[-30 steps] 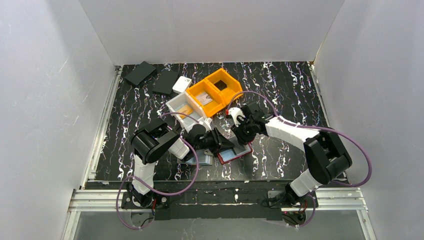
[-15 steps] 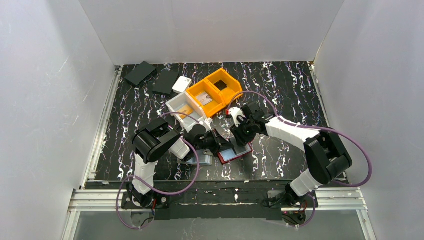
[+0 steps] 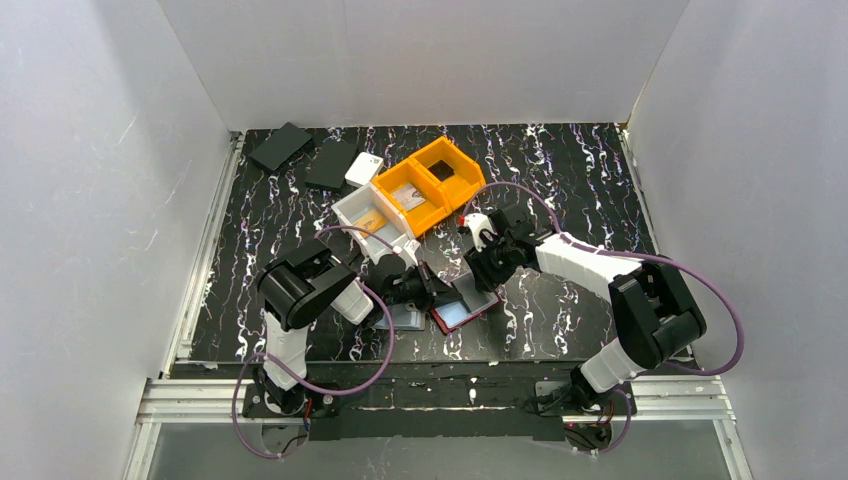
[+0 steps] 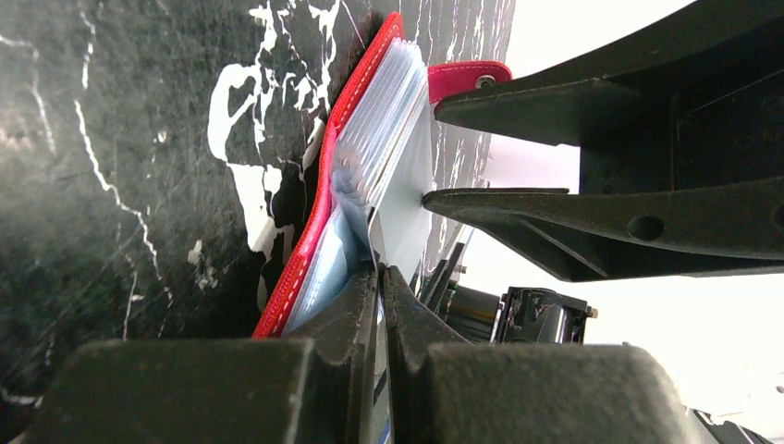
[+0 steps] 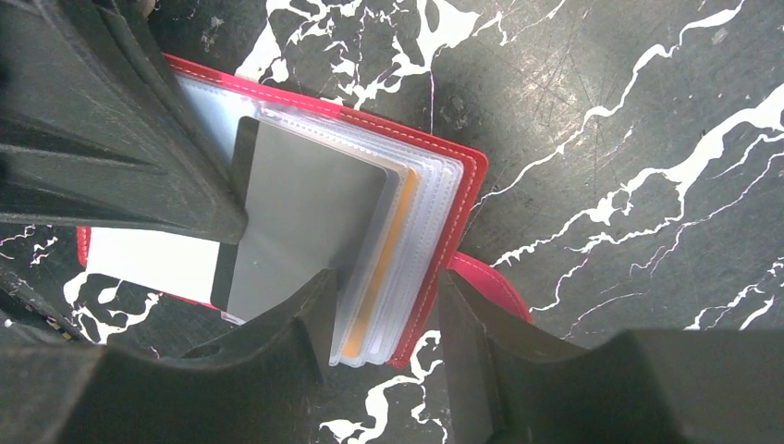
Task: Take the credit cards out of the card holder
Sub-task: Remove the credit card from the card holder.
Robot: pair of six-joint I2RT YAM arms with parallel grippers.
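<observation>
Nearest the arm bases, around 6 o'clock on the black marbled table (image 3: pixel 570 170), the red card holder (image 5: pixel 421 213) lies open and flat, with its clear sleeves fanned up. The left gripper (image 4: pixel 380 274) comes in from the holder's 9 o'clock side. Its jaws are pinched right down on the thin edge of a grey credit card (image 5: pixel 296 203) that's sticking partway out of a sleeve. An orange card (image 5: pixel 384 259) sits in a sleeve further down the stack.

The right gripper (image 5: pixel 384 287) comes down from the 1 o'clock side with its jaws a bit apart. One fingertip (image 4: pixel 439 197) touches the sleeves and the other is at the holder's snap tab (image 4: pixel 467 74), so it's spread across the holder's edge rather than squeezing it, as far as I can tell.

Further back, at about 11 o'clock from the holder, a white bin (image 3: pixel 352 207) has something yellowish in it. Touching it on the far side is an orange bin (image 3: pixel 462 158) holding a pale card-like thing and a black thing in separate compartments.

Way out in the 10 o'clock corner are two flat black items (image 3: pixel 280 146) (image 3: pixel 332 163) and a small white one (image 3: pixel 364 168).
</observation>
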